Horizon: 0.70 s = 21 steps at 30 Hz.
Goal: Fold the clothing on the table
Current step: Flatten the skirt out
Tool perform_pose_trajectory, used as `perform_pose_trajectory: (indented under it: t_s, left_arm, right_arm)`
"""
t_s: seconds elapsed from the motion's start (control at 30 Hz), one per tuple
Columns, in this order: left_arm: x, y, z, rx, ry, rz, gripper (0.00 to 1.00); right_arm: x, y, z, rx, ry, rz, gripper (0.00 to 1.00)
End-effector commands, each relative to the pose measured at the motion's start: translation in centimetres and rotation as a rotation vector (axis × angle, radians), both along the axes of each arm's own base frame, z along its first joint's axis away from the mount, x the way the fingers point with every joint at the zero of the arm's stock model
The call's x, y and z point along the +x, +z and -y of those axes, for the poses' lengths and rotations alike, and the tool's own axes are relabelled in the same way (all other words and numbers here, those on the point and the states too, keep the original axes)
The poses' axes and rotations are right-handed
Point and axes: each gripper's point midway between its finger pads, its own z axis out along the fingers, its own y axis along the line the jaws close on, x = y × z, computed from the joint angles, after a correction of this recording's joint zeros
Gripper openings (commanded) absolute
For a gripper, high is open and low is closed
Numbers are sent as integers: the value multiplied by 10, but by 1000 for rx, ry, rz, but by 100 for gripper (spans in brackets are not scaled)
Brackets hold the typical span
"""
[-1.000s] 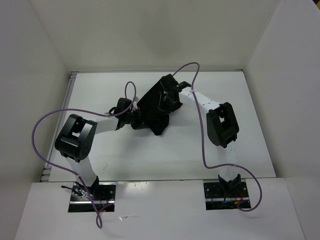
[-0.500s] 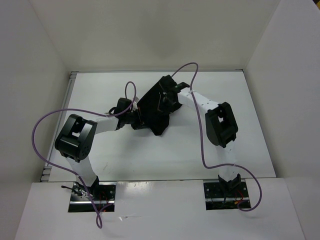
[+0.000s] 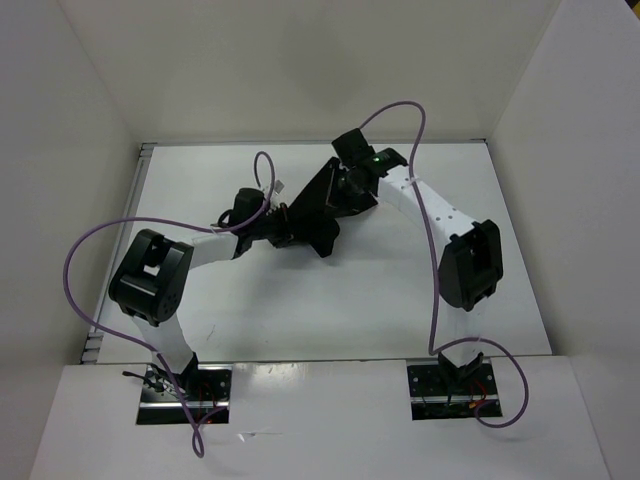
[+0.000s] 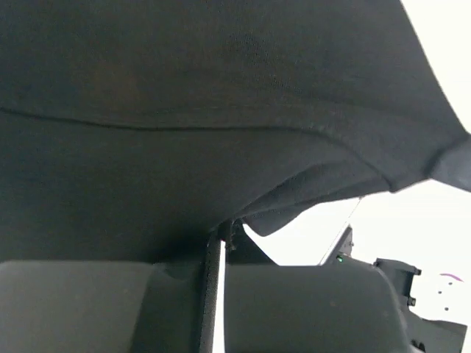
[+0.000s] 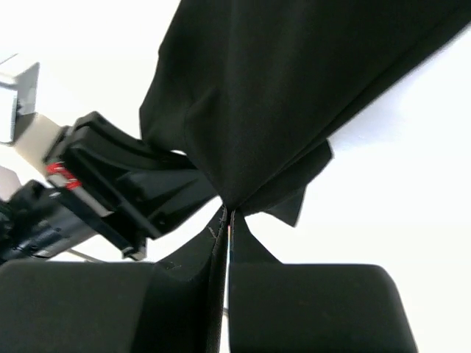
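Observation:
The black clothing [image 3: 320,207] hangs bunched over the middle of the white table [image 3: 300,300], stretched between both grippers. My left gripper [image 3: 284,218] is shut on its left part; in the left wrist view the fabric [image 4: 221,110] fills the upper frame and runs into the closed fingertips [image 4: 224,237]. At the upper right of the garment my right gripper [image 3: 346,188] is shut on it. In the right wrist view the cloth [image 5: 280,88] fans out from the pinched tips [image 5: 227,215], and the left gripper's body [image 5: 110,184] sits just beyond.
White walls enclose the table on the left, back and right. Purple cables [image 3: 90,250] loop from both arms. The right arm's elbow [image 3: 470,265] stands over the table's right half, the left arm's elbow [image 3: 150,275] over the left front.
The right gripper has shut on the clothing and moved mostly straight up. The garment is still bunched, but lifted a little higher. The left gripper shifted slightly.

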Motion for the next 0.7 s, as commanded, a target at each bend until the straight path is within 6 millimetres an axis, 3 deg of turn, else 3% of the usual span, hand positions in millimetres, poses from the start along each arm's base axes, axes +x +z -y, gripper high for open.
perform_pose_trajectory:
  t_s: [0.0, 0.03, 0.13, 0.2, 0.37, 0.4, 0.47, 0.57, 0.67]
  left_arm:
    - [-18, -39, -18, 101, 24, -118, 0]
    - [-16, -39, -21, 100, 33, -118, 0]
    - [-16, -39, -21, 100, 33, -118, 0]
    - [-16, -39, -21, 100, 33, -118, 0]
    - [-16, -39, -21, 100, 33, -118, 0]
    - [-16, -39, -21, 100, 33, -118, 0]
    - [-18, -40, -22, 104, 33, -127, 0]
    - [-16, -40, -25, 103, 42, -128, 0]
    - [-17, -39, -24, 97, 35, -129, 0]
  right_arm:
    - [13, 61, 50, 30, -107, 150, 0]
    - [12, 68, 54, 48, -112, 164, 0]
    - [10, 60, 67, 57, -130, 149, 0]
    - [8, 46, 77, 49, -146, 118, 0]
    - [-4, 12, 80, 27, -150, 44, 2]
    - [-4, 12, 80, 27, -150, 44, 8]
    - [-4, 16, 82, 22, -157, 59, 9]
    - [-3, 19, 84, 16, -166, 72, 24]
    - [-8, 16, 75, 61, -130, 52, 34]
